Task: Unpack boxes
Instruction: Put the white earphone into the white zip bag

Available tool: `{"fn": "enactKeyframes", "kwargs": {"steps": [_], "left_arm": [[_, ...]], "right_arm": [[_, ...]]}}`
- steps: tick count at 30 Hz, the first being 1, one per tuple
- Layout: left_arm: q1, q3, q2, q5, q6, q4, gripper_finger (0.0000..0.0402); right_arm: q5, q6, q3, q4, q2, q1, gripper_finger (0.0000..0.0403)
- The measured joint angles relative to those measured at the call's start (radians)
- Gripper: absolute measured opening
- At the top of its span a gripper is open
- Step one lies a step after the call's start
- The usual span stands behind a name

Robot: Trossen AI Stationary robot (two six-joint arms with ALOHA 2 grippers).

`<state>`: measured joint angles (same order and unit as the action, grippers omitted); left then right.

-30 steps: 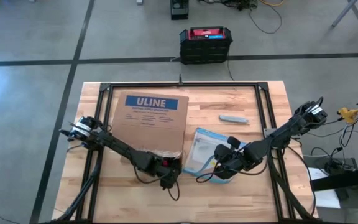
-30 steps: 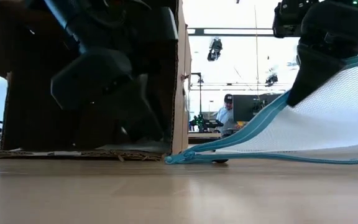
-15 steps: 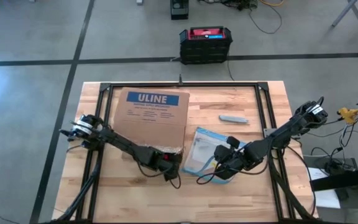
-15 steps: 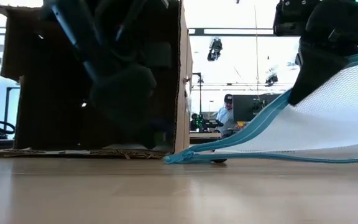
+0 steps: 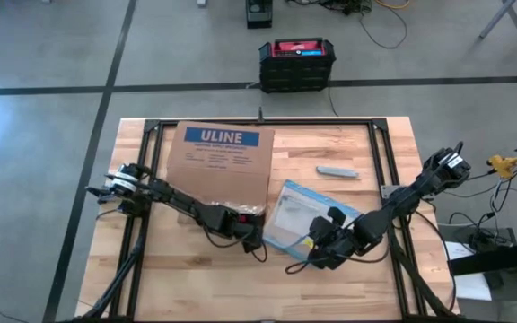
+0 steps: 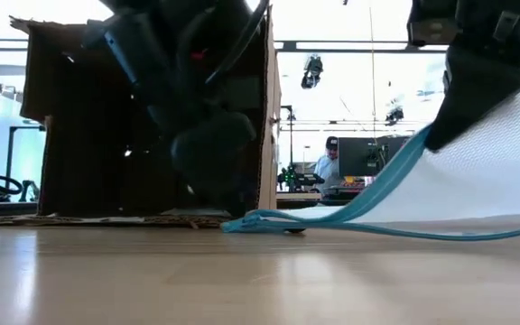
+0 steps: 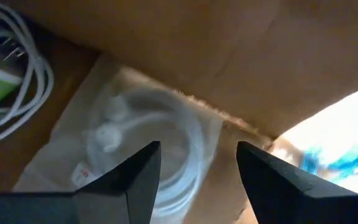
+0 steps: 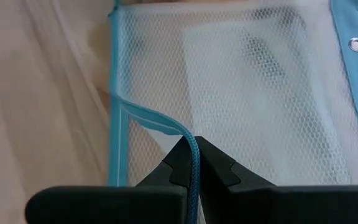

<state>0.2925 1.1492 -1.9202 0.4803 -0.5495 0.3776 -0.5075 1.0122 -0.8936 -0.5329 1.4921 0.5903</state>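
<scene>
The brown corrugated cardboard box (image 5: pixel 223 167) lies on the wooden desk (image 5: pixel 348 152), open end toward the left gripper (image 7: pixel 194 163), whose fingers, now spread wider and deeper inside, should close squarely on the clear bagged white cable (image 7: pixel 143 147). The right gripper (image 8: pixel 191 163) pinches the blue-edged mesh pouch (image 8: pixel 241 93), held at about the same height.

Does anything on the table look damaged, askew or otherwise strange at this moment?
Yes. The clear blue-edged mesh pouch is not flat: the right gripper, shut on its blue edge, lifts one side. The brown corrugated cardboard box lies on its side, its torn opening edge frayed.
</scene>
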Motion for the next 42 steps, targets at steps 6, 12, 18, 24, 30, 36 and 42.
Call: {"fn": "enactKeyframes", "kwargs": {"steps": [6,12,18,24,30,36,42], "left_arm": [[0.004,-0.004,0.0,0.133,-0.172,0.036,0.0186],[0.004,-0.007,-0.008,0.241,-0.216,0.015,0.0183],[0.005,-0.008,-0.065,0.184,-0.286,-0.051,0.0199],[0.005,-0.003,-0.106,0.161,-0.326,-0.091,0.022],[0.005,-0.003,-0.107,0.15,-0.359,-0.089,0.0209],[0.005,-0.003,-0.105,0.138,-0.361,-0.07,0.0081],[0.014,-0.009,-0.039,0.085,-0.362,0.04,0.0009]], "right_arm": [[-0.066,0.036,0.0,0.0,0.002,-0.002,0.0],[-0.069,0.036,0.0,0.0,0.002,-0.003,0.0],[-0.061,0.017,0.0,0.0,0.002,-0.001,0.0],[-0.036,-0.001,0.0,-0.001,0.002,-0.001,0.0],[-0.035,-0.01,0.0,-0.001,0.002,-0.002,0.0],[-0.038,-0.021,0.0,0.0,0.002,-0.002,0.0],[-0.035,-0.042,-0.001,-0.002,-0.014,-0.002,0.0]]}}
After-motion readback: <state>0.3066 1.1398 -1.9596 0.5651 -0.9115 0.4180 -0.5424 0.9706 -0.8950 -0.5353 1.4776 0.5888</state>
